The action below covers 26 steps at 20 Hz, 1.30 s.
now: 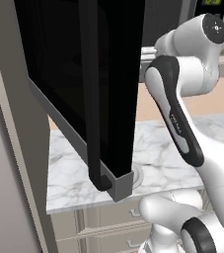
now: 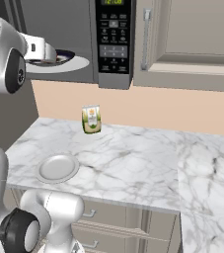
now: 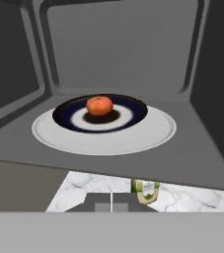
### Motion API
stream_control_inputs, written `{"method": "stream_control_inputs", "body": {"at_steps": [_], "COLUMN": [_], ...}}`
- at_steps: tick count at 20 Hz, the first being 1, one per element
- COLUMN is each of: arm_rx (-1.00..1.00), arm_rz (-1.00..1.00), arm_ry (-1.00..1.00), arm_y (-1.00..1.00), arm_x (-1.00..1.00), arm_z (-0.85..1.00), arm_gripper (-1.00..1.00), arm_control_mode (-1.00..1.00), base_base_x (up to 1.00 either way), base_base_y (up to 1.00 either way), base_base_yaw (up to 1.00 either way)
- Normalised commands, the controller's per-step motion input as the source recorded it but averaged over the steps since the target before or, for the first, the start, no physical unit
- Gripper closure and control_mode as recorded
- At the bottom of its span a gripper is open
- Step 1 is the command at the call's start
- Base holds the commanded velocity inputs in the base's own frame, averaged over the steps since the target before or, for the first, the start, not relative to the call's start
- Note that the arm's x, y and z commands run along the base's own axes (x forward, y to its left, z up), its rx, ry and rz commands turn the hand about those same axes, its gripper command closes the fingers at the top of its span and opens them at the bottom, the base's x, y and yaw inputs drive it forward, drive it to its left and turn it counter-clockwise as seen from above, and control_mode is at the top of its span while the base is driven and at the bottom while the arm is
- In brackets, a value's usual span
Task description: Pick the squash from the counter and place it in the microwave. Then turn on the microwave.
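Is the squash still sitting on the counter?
No, the squash rests on a dark plate inside the microwave.

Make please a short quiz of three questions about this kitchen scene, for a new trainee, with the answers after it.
1. True or false: the squash lies on the counter beside the white plate.
2. The microwave door is: A) closed, B) swung open, C) removed.
3. Fill in: the green-and-white carton stands on the counter under the microwave's ______ panel.

Key
1. False: it sits on the dark dish on the turntable inside the microwave.
2. B
3. button

The gripper, now shut, holds nothing.
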Motion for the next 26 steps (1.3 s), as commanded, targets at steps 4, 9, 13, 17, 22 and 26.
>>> {"method": "stream_control_inputs", "body": {"at_steps": [4, 9, 13, 17, 22, 26], "arm_rx": [0.0, 0.0, 0.0, 0.0, 0.0, -0.01], "arm_rz": [0.0, 0.0, 0.0, 0.0, 0.0, 0.0], "arm_ry": [-0.04, -0.01, 0.0, 0.0, 0.0, 0.0], "arm_y": [-0.09, -0.06, -0.04, -0.04, -0.02, -0.01], "arm_x": [-0.6, -0.52, -0.47, -0.46, -0.45, -0.43], "arm_z": [0.0, 0.0, 0.0, 0.0, 0.0, 0.0], "arm_gripper": [1.0, 1.0, 1.0, 1.0, 1.0, 1.0], "arm_control_mode": [-1.0, -1.0, -1.0, -1.0, -1.0, -1.0], "base_base_x": [0.0, 0.0, 0.0, 0.0, 0.0, 0.0], "base_base_y": [0.0, 0.0, 0.0, 0.0, 0.0, 0.0], "base_base_yaw": [0.0, 0.0, 0.0, 0.0, 0.0, 0.0]}}
